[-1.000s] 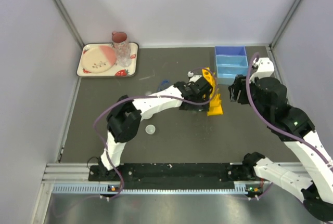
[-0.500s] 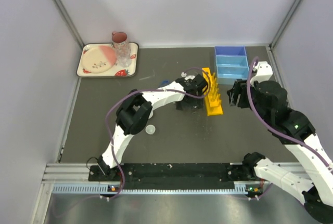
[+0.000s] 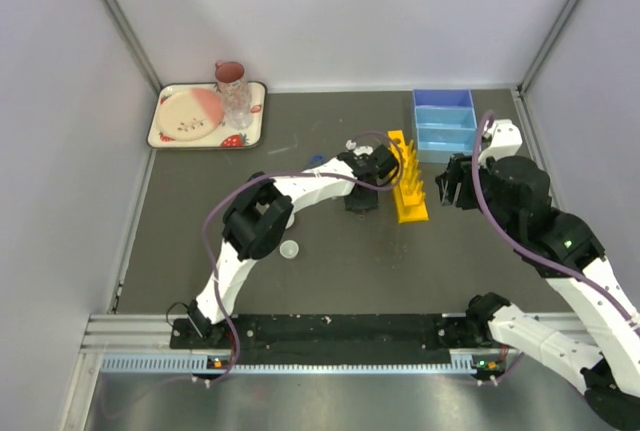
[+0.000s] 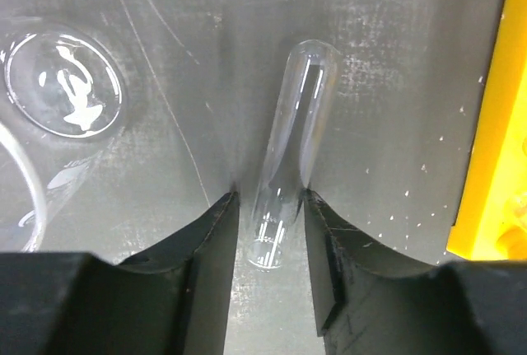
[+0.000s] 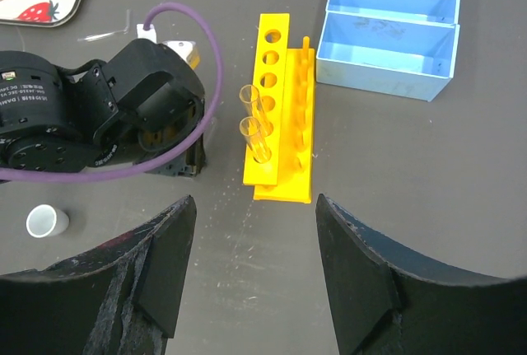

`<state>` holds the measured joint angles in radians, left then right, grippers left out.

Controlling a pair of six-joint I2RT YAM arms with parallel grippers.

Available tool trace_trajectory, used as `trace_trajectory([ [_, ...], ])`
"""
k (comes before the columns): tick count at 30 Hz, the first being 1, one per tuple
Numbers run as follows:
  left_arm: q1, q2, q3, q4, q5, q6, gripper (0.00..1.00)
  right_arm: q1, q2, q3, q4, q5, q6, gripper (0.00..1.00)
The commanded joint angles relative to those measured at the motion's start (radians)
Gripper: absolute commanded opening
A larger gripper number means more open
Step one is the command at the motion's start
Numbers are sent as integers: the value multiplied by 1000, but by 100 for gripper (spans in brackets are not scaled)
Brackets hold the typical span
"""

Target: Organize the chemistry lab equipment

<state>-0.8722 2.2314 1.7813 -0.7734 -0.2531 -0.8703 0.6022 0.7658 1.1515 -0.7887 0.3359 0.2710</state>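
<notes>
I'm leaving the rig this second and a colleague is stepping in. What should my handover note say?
Left pincer: open, down at the table, fingers on either side of a glass tube lying flat beside the yellow rack; not clamped yet.
Right pincer: open, empty, in the air just right of the rack.
Done: two tubes stand in the rack; its other visible holes are free.
Left: grip and rack the lying tube. A small white dish and a clear round dish sit loose on the table. The blue tray stands behind the rack.
</notes>
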Motion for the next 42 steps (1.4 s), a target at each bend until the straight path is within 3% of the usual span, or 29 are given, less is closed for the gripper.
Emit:
trace_trajectory([
  [1,-7,-6,-74,-27,-12,-13,38,11,-10,5,25,-12,7,61],
  [10,-39,-25,-137,-38,-54,7,15,10,-5,-6,32,-29,23,61],
  [11,-43,-30,-144,-37,-54,10,6,11,-2,-7,35,-32,20,61],
  [13,-51,-56,-163,-37,-52,28,0,10,7,-9,34,-38,19,61],
  [18,-100,-150,-189,-32,-35,129,0,11,13,-1,39,-60,27,61],
  [26,-177,-436,-301,0,81,264,0,11,46,69,-20,-161,16,61],
  [35,-194,-818,-488,107,247,408,0,11,32,117,-38,-469,37,61],
  [42,-194,-1068,-608,236,452,485,1,13,69,157,21,-779,114,61],
])
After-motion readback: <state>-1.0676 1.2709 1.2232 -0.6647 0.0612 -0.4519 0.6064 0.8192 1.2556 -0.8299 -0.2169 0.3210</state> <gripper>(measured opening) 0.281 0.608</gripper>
